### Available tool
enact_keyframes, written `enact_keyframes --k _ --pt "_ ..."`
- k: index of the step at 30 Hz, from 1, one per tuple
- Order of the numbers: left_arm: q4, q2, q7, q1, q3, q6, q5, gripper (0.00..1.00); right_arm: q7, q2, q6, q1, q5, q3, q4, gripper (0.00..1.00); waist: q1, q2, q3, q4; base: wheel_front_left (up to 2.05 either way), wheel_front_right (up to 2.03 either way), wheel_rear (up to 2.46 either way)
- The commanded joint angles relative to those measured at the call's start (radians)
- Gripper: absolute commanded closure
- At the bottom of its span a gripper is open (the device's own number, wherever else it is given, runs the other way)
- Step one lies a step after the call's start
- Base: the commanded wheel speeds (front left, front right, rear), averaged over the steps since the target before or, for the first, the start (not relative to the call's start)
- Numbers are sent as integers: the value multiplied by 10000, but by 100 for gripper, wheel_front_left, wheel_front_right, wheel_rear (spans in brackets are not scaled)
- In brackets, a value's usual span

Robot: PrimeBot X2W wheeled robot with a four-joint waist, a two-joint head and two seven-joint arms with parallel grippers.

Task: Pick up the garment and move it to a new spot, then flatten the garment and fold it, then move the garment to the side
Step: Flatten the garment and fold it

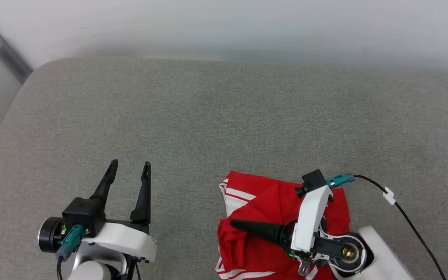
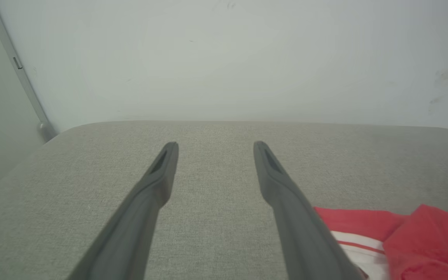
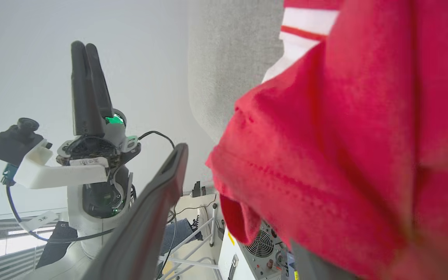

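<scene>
One garment (image 1: 263, 206), two grippers, one padded grey surface (image 1: 208, 116). We see the single red jersey lying bunched into a compact heap on the near part of the grey surface, on the robot's right side. Two white bands with red stripes show on it: one at the heap's far left corner (image 1: 235, 196), one along its near edge (image 1: 239, 274).

The left gripper (image 1: 130, 163) hovers over bare grey fabric, well apart from the garment, and we count both of its dark fingers, spread wide with nothing between them.

The right gripper (image 1: 236, 224) lies turned on its side over the heap. In the head view we count one finger (image 1: 255, 229), held above the red cloth and pointing to the robot's left. In the right wrist view that finger (image 3: 150, 217) stands well off to one side, as with parted jaws, while a red fold (image 3: 344, 136) covers the other. We see no pinch on the cloth.

One black cable (image 1: 410, 225) trails from the right wrist across the surface.
</scene>
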Motion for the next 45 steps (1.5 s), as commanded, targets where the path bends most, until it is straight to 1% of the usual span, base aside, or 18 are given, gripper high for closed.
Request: enact_keyframes --k 1,6,8,10,13,17,18,22,26,30,32,36,41,45 --pt "47 -6 -47 27 21 33 4 0 -257 -28 -1 -196 -289 236 -473 0 -1 0 -138 -150 0 0 0" --pt "19 35 -69 112 62 55 -28 0 -1315 -892 -1 -252 -2045 1334 -1787 0 -1 0 -341 -457 0 0 0" --pt "22 77 -64 146 65 90 -14 0 -1808 -1279 -1 -273 -2773 1650 -2109 0 -1 0 -434 -578 0 0 0" --pt "22 104 -46 226 91 144 -42 0 -2447 -1741 -2 -247 -3740 1701 -2189 0 -1 0 -539 -709 0 0 0" --pt "-15 151 -9 340 154 253 -65 0 -3458 -2160 -2 -63 -5173 1312 -2132 0 -1 0 -690 -925 0 0 0" --pt "-67 192 -27 569 284 453 -79 0 -4735 -2409 -2 397 -6816 7 -2126 0 -1 0 -860 -1238 0 0 0" --pt "-67 192 -27 569 284 453 -79 0 -4735 -2409 -2 397 -6816 7 -2126 0 -1 0 -860 -1238 0 0 0" --pt "-95 190 -65 748 428 599 -134 0 -6036 -2270 -2 986 -8407 -1765 -2520 0 -1 0 -979 -1489 0 0 0" --pt "-83 159 -107 919 537 690 -167 0 -7016 -1884 -2 1681 -9508 -3326 -3159 0 -1 0 -1148 -1624 0 0 0" --pt "-26 154 -118 1214 619 763 -186 0 -7402 -1331 -2 2548 -10259 -4123 -4116 0 -1 0 -1436 -1687 0 0 0" --pt "-36 216 -126 1311 601 756 -109 0 -7315 -1115 -2 2972 -10435 -4270 -4570 0 -1 0 -1549 -1685 0 0 0" --pt "-83 304 -129 1595 596 813 -78 0 -7073 -808 -2 3801 -10703 -4227 -5285 0 -1 0 -1740 -1657 0 0 0" --pt "-127 355 -119 1878 563 957 -11 0 -6823 -534 -2 4519 -10815 -3985 -5783 0 -1 0 -1866 -1619 0 0 0" --pt "-189 404 -89 1980 511 1003 19 0 -6805 -381 -2 4783 -10863 -4007 -6062 0 -1 0 -1892 -1583 0 0 0"
